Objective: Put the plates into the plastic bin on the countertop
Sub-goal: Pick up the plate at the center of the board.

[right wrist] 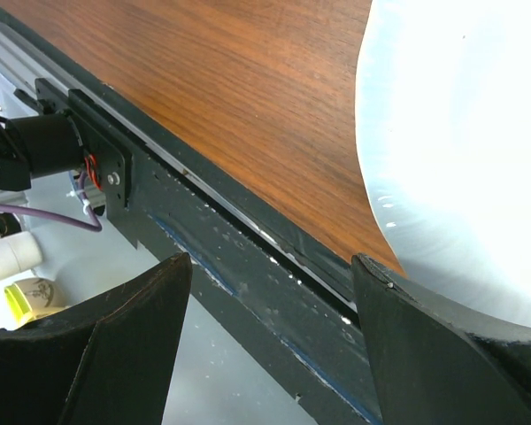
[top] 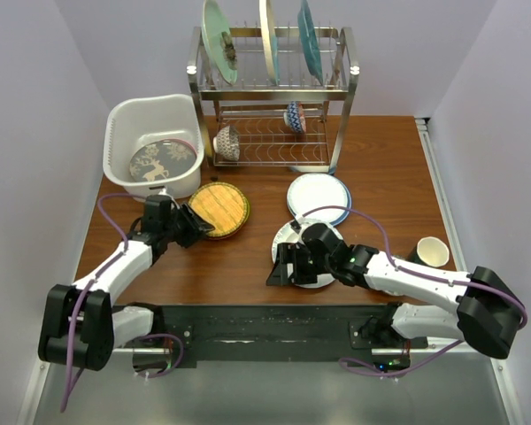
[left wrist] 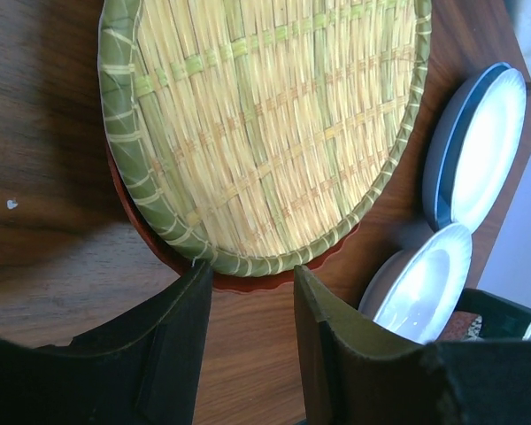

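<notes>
So the woven yellow plate (left wrist: 265,133) sits flat on the countertop (top: 380,159), stacked on an orange-red plate (left wrist: 248,283) whose rim just peeks out underneath. The left gripper (top: 197,227) is low at the near-left edge of that stack. Its fingers are apart with nothing between them, and in the wrist view the plate rim is right in front of the gap; I can't tell if they actually touch it. The plastic bin (top: 124,119) is just beyond, at the far left corner, with a grey deer plate (top: 162,162) lying flat inside. Over on the other side, a white plate (right wrist: 460,133) lies near the front edge of the counter. The right gripper (right wrist: 273,259) is down at its near-left side, spread wide and holding nothing, with one finger right by the plate's edge. Just behind that is a blue-rimmed plate (top: 319,197). Further back, the dish rack (top: 336,97) has three plates standing on edge (top: 219,40) up top and two small bowls (top: 227,142) on the lower shelf. A cup (top: 432,252) sits off to the right.
</notes>
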Robot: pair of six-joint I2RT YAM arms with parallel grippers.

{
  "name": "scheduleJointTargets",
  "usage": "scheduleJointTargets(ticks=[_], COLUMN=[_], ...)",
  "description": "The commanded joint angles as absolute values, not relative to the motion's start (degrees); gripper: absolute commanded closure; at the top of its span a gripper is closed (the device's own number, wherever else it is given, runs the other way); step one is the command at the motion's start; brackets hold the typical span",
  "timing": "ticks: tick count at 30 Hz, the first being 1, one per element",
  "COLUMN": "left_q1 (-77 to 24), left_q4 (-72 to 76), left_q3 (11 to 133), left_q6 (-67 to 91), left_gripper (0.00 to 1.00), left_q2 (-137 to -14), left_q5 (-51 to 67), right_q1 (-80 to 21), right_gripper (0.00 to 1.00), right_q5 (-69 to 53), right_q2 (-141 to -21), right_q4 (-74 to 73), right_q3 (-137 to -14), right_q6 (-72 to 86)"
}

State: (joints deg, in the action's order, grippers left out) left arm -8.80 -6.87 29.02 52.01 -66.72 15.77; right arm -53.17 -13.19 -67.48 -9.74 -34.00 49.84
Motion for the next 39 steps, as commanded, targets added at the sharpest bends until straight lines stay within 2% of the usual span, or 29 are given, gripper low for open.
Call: scheduleJointTargets(ticks=[1, 9, 14, 16, 22, 25, 28, 31, 32, 34, 35, 39], left_q1=[-9.7, -10.0, -10.3, -10.3, -10.5, -10.5, -10.5, -10.5, -10.5, -10.5, -10.5, -10.5], left_q4=[-3.2, -0.8, 2.1, 2.4, 2.6, 3.3, 4.4, 5.6, 6.0, 6.1, 6.0, 5.3], left_q3=[26.9, 25.6, 25.6, 25.9, 26.4, 26.3, 26.4, 26.5, 26.5, 26.7, 26.6, 27.1], left_q6=[53.3, 54.1, 54.6, 54.8, 54.7, 54.8, 54.8, 55.2, 55.5, 55.5, 55.6, 55.4], left_gripper=[0.53, 0.52, 0.39, 0.37, 0.38, 0.44, 0.54, 0.71, 0.8, 0.91, 1.0, 1.0], left_q2=[-66.4, -69.9, -72.2, -72.7, -72.9, -73.0, -73.2, -73.2, -73.3, -73.3, -73.1, -72.7], left_q5=[13.3, 12.2, 12.0, 12.0, 11.5, 11.1, 11.1, 11.1, 11.3, 11.4, 11.5, 11.7], right_q1=[-52.8, -52.7, -52.6, -52.6, -52.6, -52.6, -52.6, -52.5, -52.5, -52.5, -52.5, -52.5], right_gripper=[0.23, 0.23, 0.23, 0.23, 0.23, 0.23, 0.23, 0.24, 0.23, 0.23, 0.23, 0.23], right_q5=[-14.4, -14.7, -14.8, -14.9, -14.9, -15.1, -15.1, -14.9, -14.9, -15.0, -14.9, -14.9], right_q2=[-67.6, -67.5, -67.4, -67.4, -67.6, -67.9, -67.9, -67.5, -67.6, -67.6, -67.6, -67.4], right_q4=[-8.0, -7.9, -8.0, -8.0, -7.9, -7.8, -7.8, -7.7, -7.9, -7.9, -8.0, -8.0], right_q3=[-34.7, -34.3, -34.3, -34.4, -34.9, -35.0, -34.9, -34.5, -34.5, -34.5, -34.5, -34.5], right_q6=[49.4, 49.4, 49.3, 49.4, 49.4, 49.4, 49.4, 49.4, 49.4, 49.4, 49.3, 49.3])
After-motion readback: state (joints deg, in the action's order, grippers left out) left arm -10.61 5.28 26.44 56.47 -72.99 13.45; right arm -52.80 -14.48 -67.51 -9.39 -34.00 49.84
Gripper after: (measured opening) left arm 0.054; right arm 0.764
